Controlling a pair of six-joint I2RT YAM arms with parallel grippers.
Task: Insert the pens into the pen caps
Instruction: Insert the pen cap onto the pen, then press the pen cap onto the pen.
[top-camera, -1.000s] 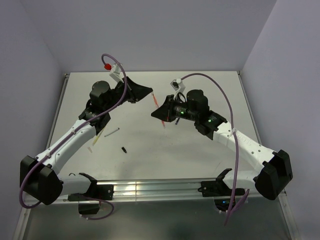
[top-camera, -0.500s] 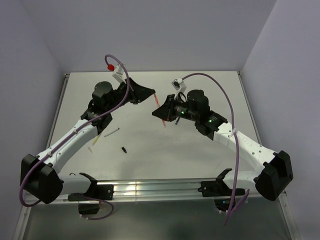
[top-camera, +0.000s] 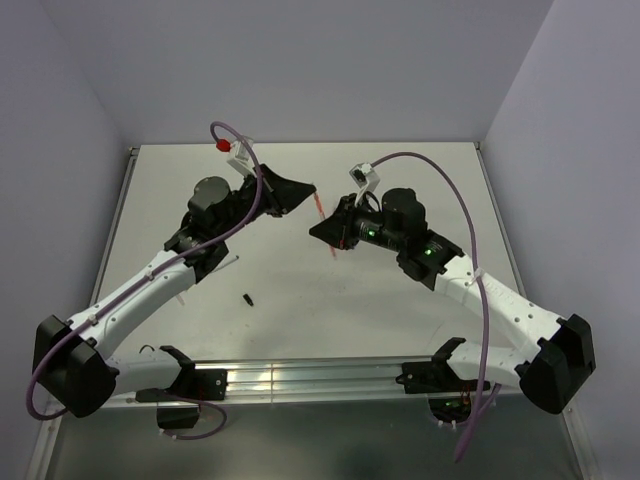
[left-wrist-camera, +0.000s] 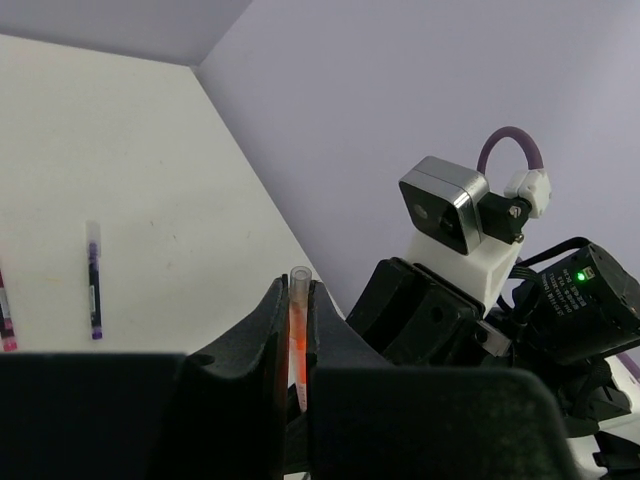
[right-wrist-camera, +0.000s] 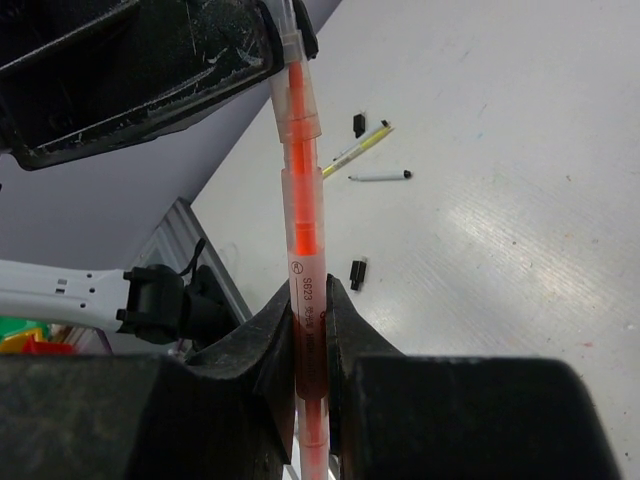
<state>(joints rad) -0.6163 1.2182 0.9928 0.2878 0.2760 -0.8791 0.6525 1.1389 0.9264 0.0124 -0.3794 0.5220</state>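
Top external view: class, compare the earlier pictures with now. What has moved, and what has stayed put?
The left gripper has crept right, closing on the right gripper, which barely shifted. Nothing was grasped or released: the left stays shut on the clear cap, the right on the orange pen. The black cap on the table hasn't moved.

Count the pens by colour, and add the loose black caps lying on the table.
orange pen: 1
yellow pen: 1
white pen: 1
purple pen: 1
red pen: 1
black caps: 2
Total: 7
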